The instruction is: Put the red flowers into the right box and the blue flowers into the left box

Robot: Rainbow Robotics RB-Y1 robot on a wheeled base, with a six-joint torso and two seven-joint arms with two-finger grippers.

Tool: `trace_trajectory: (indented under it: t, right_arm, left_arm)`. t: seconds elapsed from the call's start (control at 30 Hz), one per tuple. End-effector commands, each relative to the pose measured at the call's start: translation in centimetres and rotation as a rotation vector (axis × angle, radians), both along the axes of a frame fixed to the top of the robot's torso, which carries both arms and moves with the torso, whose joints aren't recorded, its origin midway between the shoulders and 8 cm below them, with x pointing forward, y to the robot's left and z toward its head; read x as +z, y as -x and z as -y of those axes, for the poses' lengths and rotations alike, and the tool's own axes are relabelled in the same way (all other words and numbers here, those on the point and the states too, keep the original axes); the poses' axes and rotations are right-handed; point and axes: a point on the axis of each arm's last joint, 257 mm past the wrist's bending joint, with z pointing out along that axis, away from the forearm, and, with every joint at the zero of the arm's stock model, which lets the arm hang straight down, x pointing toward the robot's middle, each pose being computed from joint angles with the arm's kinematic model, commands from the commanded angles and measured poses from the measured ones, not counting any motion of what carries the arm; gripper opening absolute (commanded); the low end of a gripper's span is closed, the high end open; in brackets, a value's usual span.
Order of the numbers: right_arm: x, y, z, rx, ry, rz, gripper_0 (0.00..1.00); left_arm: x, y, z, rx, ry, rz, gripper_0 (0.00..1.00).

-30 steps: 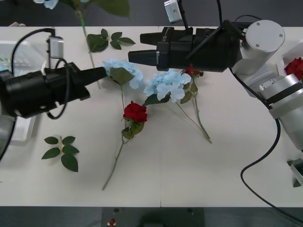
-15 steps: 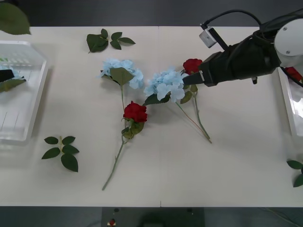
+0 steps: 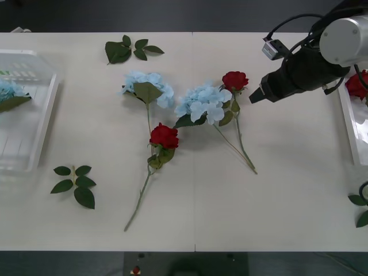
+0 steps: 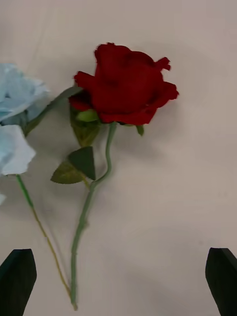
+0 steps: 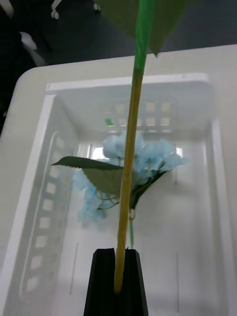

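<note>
Our right gripper point(image 3: 253, 98) hangs wide open with nothing in it, just beside a red rose point(image 3: 234, 80) on the table. Our left gripper point(image 5: 117, 276) is clamped on a blue flower's stem point(image 5: 129, 163) above the left box point(image 5: 54, 148).

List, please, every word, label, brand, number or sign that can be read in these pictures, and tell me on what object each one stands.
None: no readable text in any view.
The left box, the right box, the table and the flowers carry no print.
The right gripper and its arm show no legible marking.
The left gripper, shut on a blue flower stem, is plain black.
</note>
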Motion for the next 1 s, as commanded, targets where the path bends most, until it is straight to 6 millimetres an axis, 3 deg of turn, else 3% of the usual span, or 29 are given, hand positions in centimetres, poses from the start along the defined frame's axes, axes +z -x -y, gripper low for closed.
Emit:
trace_trajectory:
  t: [0.03,0.2,0.3,0.47,0.63,0.67,0.77,0.87,1.0]
  right_arm:
    - [1.3,-2.5,-1.6,-0.035,0.01,0.018,1.0]
    - [-0.6,-4.6,-2.2,-0.056,0.066,0.03,1.0]
    - [-1.8,-5.5,-2.9,-0.066,0.077,0.04,1.0]
    - [-3.3,-6.6,-3.5,-0.086,0.104,0.043,1.0]
    - [-4.4,-7.5,-4.2,-0.099,0.131,0.058,1.0]
    - [-4.5,-7.5,-4.5,-0.099,0.131,0.059,1.0]
    - [-5.1,-7.6,-5.0,-0.102,0.139,0.06,1.0]
    - [-5.4,-7.6,-5.4,-0.099,0.147,0.06,1.0]
    - [-6.1,-7.7,-6.1,-0.096,0.149,0.069,1.0]
  left_arm:
    - [-1.7,0.5,-2.8,0.04,-0.085,-0.007,0.0]
    - [-5.7,1.4,-5.7,0.106,-0.061,-0.024,0.0]
    - [-6.8,1.8,-6.8,0.131,-0.062,-0.034,0.0]
    - [-8.4,1.9,-7.0,0.137,-0.053,-0.052,0.0]
    - [-8.5,1.7,-6.6,0.13,-0.044,-0.05,0.03]
    - [-8.6,1.7,-6.6,0.13,-0.037,-0.049,0.09]
    - [-8.8,1.5,-5.8,0.115,-0.005,-0.043,0.43]
    - [-9.1,1.5,-5.1,0.103,0.023,-0.046,0.53]
    - [-9.8,2.3,-4.1,0.083,0.122,-0.086,0.77]
